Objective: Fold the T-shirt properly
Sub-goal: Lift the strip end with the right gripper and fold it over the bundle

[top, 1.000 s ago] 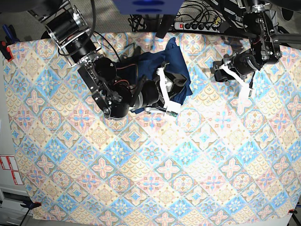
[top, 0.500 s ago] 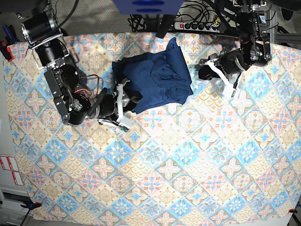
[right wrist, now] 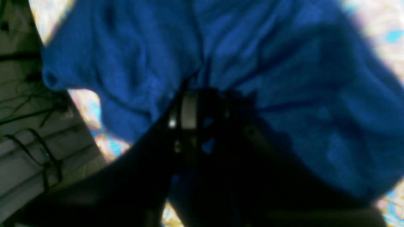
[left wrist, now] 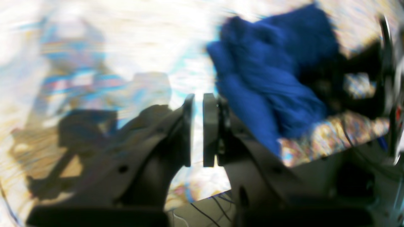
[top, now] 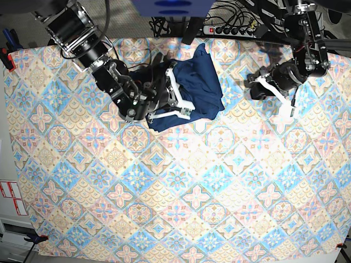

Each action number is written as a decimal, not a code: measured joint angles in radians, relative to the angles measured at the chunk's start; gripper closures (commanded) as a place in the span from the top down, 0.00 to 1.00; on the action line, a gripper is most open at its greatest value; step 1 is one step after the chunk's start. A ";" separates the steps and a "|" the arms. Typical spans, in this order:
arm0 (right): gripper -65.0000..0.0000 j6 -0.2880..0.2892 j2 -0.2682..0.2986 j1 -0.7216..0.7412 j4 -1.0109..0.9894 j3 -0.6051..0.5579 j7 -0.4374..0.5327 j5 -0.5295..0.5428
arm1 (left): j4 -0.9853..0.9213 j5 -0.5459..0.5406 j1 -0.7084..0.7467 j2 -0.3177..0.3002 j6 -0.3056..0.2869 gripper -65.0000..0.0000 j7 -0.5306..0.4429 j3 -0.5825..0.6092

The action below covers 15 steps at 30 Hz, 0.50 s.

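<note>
Under the right gripper [top: 178, 90], its jaws pinching cloth, lies the T-shirt [top: 200, 82].

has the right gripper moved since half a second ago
Yes. In the base view the right gripper has swung up and right across the tablecloth, from beside the T-shirt at its lower left edge to over the shirt's left half.
</note>
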 measured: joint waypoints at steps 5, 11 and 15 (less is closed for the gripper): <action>0.13 -0.004 -0.002 0.018 0.007 -0.155 -0.002 -0.002 | 0.000 0.000 0.000 0.007 0.000 0.06 0.001 -0.036; 0.13 0.000 -0.008 0.038 0.034 -0.233 -0.016 0.019 | 0.000 0.000 -0.003 0.010 0.000 0.06 0.001 -0.033; 0.13 0.000 -0.005 0.042 0.092 -0.232 -0.013 0.010 | 0.000 0.001 -0.002 0.024 0.000 0.06 0.001 -0.033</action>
